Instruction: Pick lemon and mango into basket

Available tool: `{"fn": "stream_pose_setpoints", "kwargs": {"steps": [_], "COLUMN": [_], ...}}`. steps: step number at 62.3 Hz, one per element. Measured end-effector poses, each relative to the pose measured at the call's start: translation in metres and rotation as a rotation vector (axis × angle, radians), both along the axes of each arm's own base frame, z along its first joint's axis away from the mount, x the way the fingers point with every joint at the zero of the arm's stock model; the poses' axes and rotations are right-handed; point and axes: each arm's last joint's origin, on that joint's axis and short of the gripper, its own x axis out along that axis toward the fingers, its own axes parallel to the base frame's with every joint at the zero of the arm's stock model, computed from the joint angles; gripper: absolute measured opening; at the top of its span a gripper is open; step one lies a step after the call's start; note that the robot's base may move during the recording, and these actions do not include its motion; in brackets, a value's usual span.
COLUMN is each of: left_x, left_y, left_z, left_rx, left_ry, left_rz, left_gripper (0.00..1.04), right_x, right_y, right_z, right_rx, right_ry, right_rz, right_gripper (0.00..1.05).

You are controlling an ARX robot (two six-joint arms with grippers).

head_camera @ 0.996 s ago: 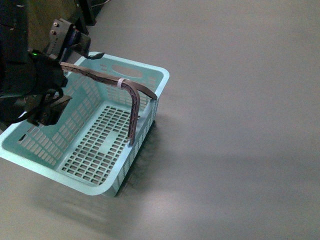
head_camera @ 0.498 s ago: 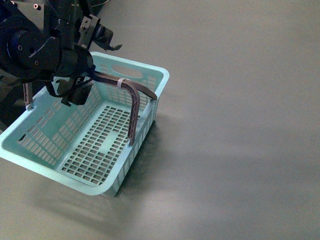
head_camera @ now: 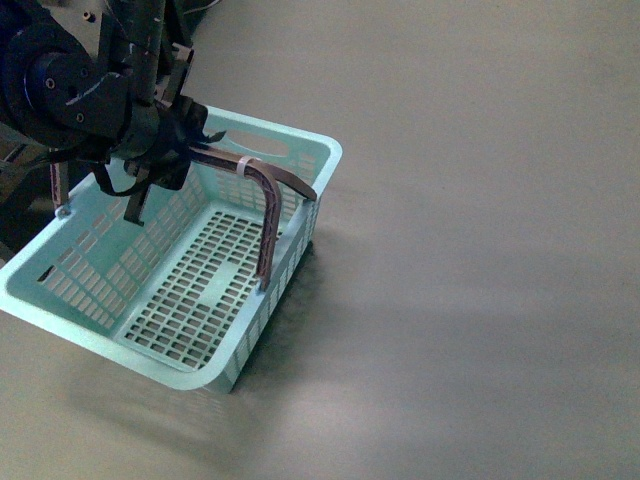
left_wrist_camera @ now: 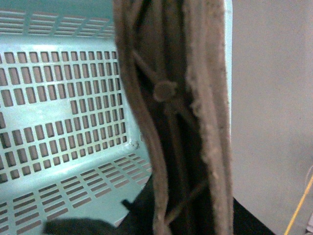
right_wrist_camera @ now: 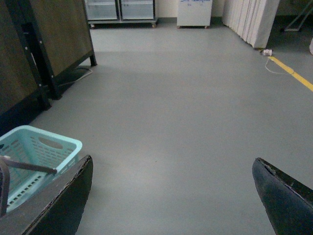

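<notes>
Right jaws apart, floor (right_wrist_camera: 195, 112) open beside basket (right_wrist_camera: 58, 140)

You had dim, flat light in the front view, and the basket (head_camera: 318, 150) threw only a soft shadow onto the floor (head_camera: 480, 300) along its near side. Your left wrist view was blurred, with the handle (left_wrist_camera: 171, 122) too close to focus. Your right wrist view was brighter and sharp.

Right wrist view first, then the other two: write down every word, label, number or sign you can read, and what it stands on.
None can be read.
White cabinet: faint marks, too blurred to read.
Basket and its handle: no label or print.
Yellow floor line: a plain stripe, no text.
</notes>
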Motion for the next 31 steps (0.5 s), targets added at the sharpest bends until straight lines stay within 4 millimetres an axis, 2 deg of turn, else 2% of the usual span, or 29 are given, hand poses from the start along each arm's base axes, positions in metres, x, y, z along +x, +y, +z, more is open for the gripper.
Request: {"fn": "stream_pose_setpoints", "kwargs": {"steps": [2, 10, 17, 23, 26, 31], "left_x": [-0.001, -0.016, -0.034, -0.054, -0.071, -0.086], "left_y": [0.000, 0.003, 0.007, 0.012, 0.017, 0.022], "left_z": [0.002, 0.004, 0.014, 0.034, 0.057, 0.078], "left_rx": [-0.012, -0.017, -0.038, -0.066, -0.088, -0.102], "left_ry": [-0.003, 0.008, -0.006, -0.047, -0.090, -0.131], "left_rz": [0.010, 0.011, 0.013, 0.028, 0.032, 0.040], "left_gripper": [0.06, 0.06, 0.06, 0.05, 0.05, 0.05], "right_x": [0.000, 0.000, 0.000, 0.000, 0.000, 0.000], "right_y": [0.000, 0.000, 0.000, 0.000, 0.000, 0.000], "right_z": [0.000, 0.000, 0.000, 0.000, 0.000, 0.000], "right_rx": [0.000, 0.000, 0.000, 0.000, 0.000, 0.000], "right_ry": [0.000, 0.000, 0.000, 0.000, 0.000, 0.000], "right_rz": [0.000, 0.000, 0.000, 0.000, 0.000, 0.000], "right_gripper": [0.96, 0.96, 0.96, 0.96, 0.96, 0.96]}}
